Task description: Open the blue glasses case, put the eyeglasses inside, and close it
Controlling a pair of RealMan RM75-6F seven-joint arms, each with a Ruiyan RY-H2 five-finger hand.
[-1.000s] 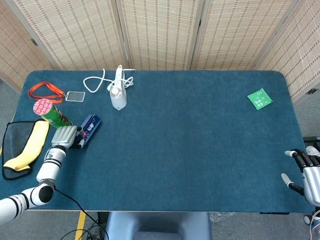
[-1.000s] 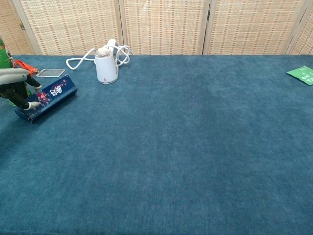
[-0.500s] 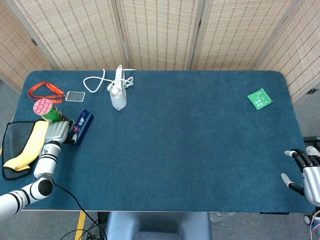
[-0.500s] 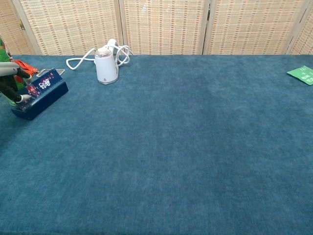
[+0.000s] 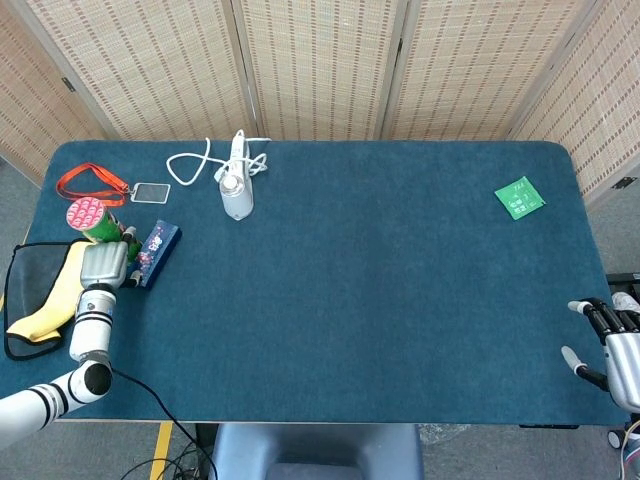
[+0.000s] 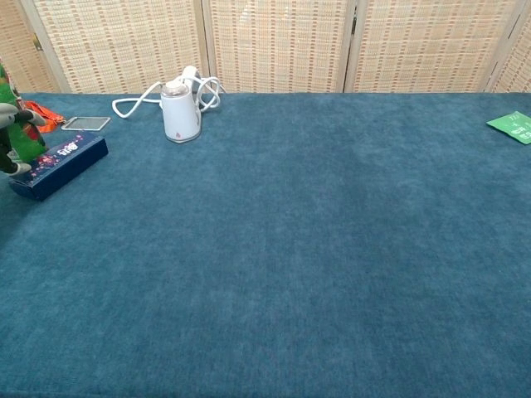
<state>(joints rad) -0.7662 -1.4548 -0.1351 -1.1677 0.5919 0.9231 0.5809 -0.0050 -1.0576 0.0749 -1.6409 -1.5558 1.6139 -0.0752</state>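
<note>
The left hand [image 5: 103, 265] holds the blue case [image 5: 156, 252] beside the green can [image 5: 92, 221]; the right hand [image 5: 612, 345] is empty, fingers apart

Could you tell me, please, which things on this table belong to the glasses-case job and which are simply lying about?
Part of the job:
- blue glasses case, closed, at the table's left edge
- left hand, right beside the case
- eyeglasses: not visible in either view

Just lying about:
- white handheld appliance with cord
- green can with pink lid
- orange lanyard with badge
- yellow and black pouch
- green packet
</note>
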